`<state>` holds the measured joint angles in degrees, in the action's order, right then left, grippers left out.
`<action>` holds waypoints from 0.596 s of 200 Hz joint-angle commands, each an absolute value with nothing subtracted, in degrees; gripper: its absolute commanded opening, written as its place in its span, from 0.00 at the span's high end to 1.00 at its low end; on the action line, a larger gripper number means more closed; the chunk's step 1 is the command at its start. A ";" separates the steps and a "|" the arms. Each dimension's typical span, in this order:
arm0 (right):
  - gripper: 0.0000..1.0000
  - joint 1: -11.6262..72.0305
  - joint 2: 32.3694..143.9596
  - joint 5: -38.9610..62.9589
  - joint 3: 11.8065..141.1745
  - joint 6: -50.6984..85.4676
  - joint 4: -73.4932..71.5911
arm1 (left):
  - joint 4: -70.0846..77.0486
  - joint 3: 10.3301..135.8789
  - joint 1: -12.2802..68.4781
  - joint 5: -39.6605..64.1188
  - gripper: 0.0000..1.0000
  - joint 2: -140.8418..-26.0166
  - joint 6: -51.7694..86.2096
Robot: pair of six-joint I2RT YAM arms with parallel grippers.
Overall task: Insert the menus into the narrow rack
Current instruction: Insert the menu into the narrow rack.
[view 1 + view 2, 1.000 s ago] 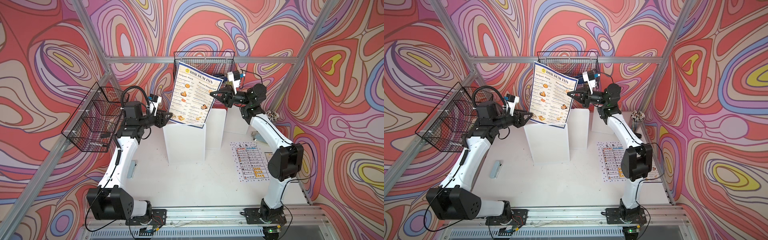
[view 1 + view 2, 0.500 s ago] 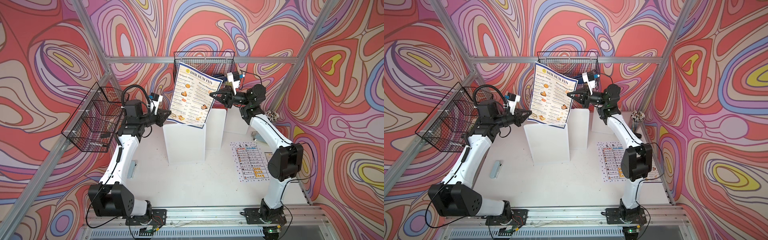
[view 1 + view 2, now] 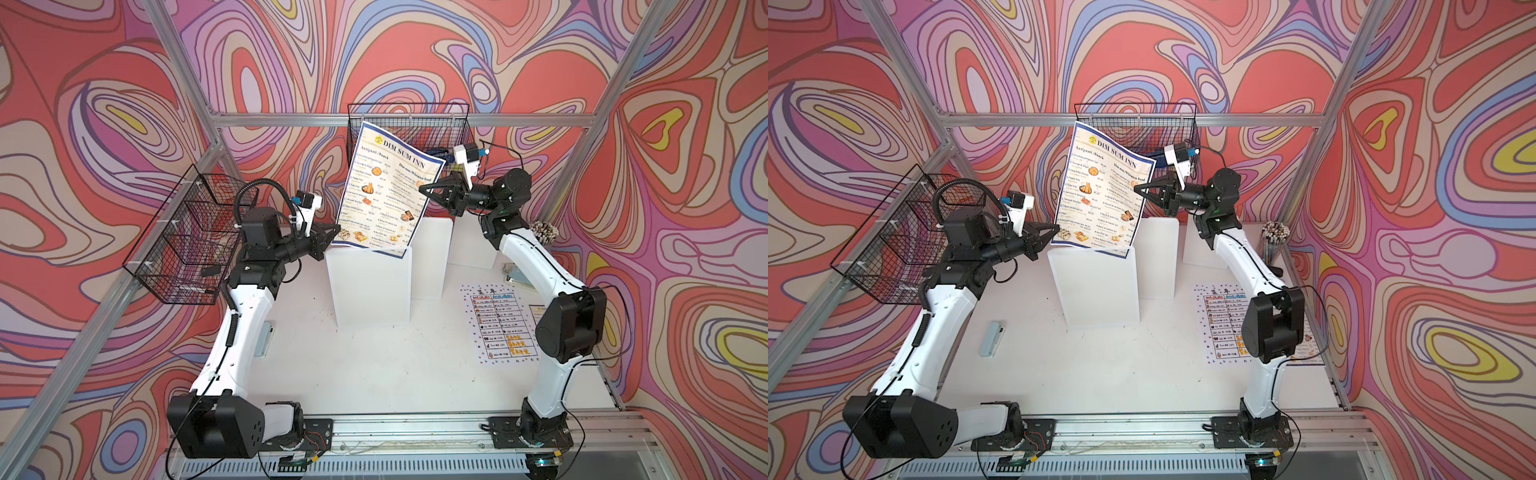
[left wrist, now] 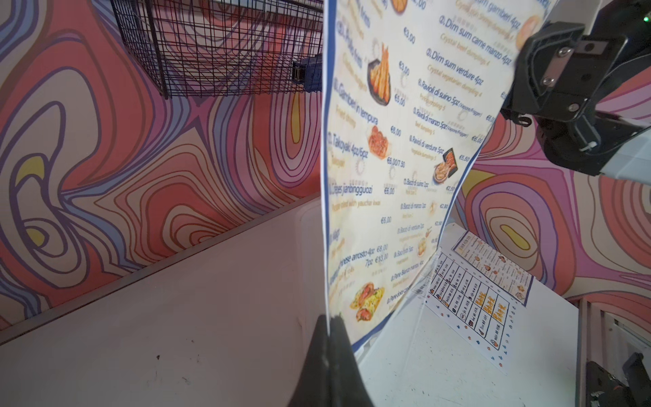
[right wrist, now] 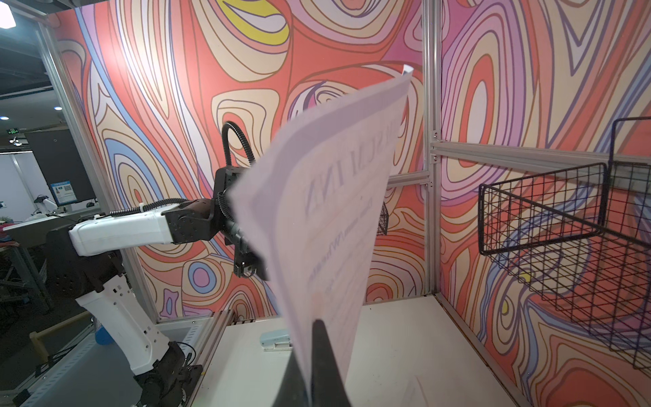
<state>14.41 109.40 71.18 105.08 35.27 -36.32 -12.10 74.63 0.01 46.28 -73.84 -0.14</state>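
Over the white rack (image 3: 370,291), you are holding the big DIM SUM INN menu (image 3: 384,191) upright, thin floppy paper likely needing edge grips pulled taut, left tool (image 3: 337,228) pinching its bottom corner, right tool (image 3: 420,190) pinching its side edge.

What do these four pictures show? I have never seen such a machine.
Two white robot arms stand at the front of the table. Two pictures look down from above; the other two come from cameras on the wrists. The left arm and the right arm both end in jaws, shut on one large DIM SUM INN menu, held up over the white rack. The left jaws pinch a lower corner, the right ones a side edge. A white menu and a smaller DIM SUM INN menu lie flat on the table.
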 commanded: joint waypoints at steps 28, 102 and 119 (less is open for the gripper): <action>1.00 14.47 109.69 71.98 105.91 36.65 -37.81 | -11.18 73.53 -0.26 45.82 1.00 -72.24 -0.35; 1.00 13.80 106.52 69.72 104.57 28.98 -28.35 | -10.04 74.67 -0.26 45.37 1.00 -73.85 -1.88; 1.00 13.80 105.84 69.12 104.18 27.25 -26.46 | -7.64 73.92 -0.26 45.55 1.00 -74.17 -1.98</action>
<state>13.93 108.90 70.43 104.99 31.09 -30.37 -11.33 73.38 0.01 44.82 -73.23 -0.80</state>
